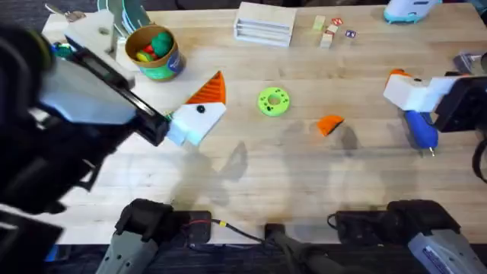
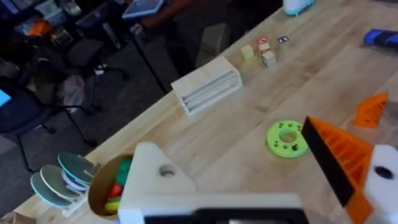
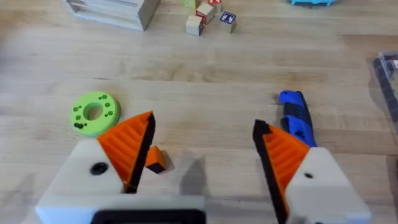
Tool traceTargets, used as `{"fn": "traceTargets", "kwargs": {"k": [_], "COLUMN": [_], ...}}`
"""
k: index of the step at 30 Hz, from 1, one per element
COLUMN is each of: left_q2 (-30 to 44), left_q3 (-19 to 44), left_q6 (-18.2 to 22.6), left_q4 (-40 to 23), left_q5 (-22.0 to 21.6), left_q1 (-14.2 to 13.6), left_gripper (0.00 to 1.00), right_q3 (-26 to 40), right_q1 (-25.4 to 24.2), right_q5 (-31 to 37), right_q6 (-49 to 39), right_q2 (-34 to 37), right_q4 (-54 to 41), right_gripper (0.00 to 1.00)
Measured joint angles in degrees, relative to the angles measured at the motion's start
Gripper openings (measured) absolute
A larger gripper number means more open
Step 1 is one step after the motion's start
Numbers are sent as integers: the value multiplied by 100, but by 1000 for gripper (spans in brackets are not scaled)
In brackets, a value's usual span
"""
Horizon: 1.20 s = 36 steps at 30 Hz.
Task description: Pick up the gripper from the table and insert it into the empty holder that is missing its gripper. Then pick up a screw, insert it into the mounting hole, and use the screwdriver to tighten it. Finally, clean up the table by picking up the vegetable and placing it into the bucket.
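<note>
The orange gripper [image 1: 329, 124] lies loose on the table, right of centre; it also shows as the gripper [image 2: 372, 111] and the gripper [image 3: 156, 160]. My left gripper [image 1: 217, 99] [image 2: 236, 155] hovers open to its left. One finger carries an orange ribbed pad; the other is a bare white holder [image 2: 155, 180] with a dark hole. My right gripper [image 1: 396, 85] [image 3: 205, 134] stands open and empty over the blue screwdriver [image 1: 420, 128] [image 3: 297, 118]. The bucket [image 1: 176, 61] [image 2: 99, 190] stands at the back left, with red, green and yellow pieces inside. I cannot make out a screw or the vegetable.
A bright green ring disc [image 1: 274, 101] [image 2: 287, 138] [image 3: 94, 113] lies mid-table. A pale wooden rack [image 1: 264, 24] and small blocks [image 1: 329, 32] sit along the far edge. Stacked plates [image 2: 62, 180] stand beside the bucket. The near middle of the table is bare wood.
</note>
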Motion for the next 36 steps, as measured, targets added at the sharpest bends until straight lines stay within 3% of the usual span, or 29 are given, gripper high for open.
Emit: {"fn": "traceTargets", "kwargs": {"k": [5,10,17,20,27,36], "left_q2": [-657,-1157,-1523,-1763,-2617,-2622], "left_q3": [-1464,-2849,-4246,-4542,-4541,-4541], "left_q6": [-118,-622,-1331,-1541,-1747,-1814], "left_q4": [1680,3554,5334,5159,4210,3062], "left_q5": [2,0,1,4,19,127], "left_q1": [0,0,0,0,40,506], "left_gripper": [993,993,993,993,992,993], "right_q3": [0,0,0,0,0,0], "right_q1": [-2,-2,0,-1,-1,-2], "right_q5": [1,2,0,0,1,0], "right_q6": [0,0,0,0,-1,0], "right_q2": [1,2,0,2,1,2], "right_q4": [0,0,0,0,0,0], "right_gripper": [992,992,992,992,993,992]}}
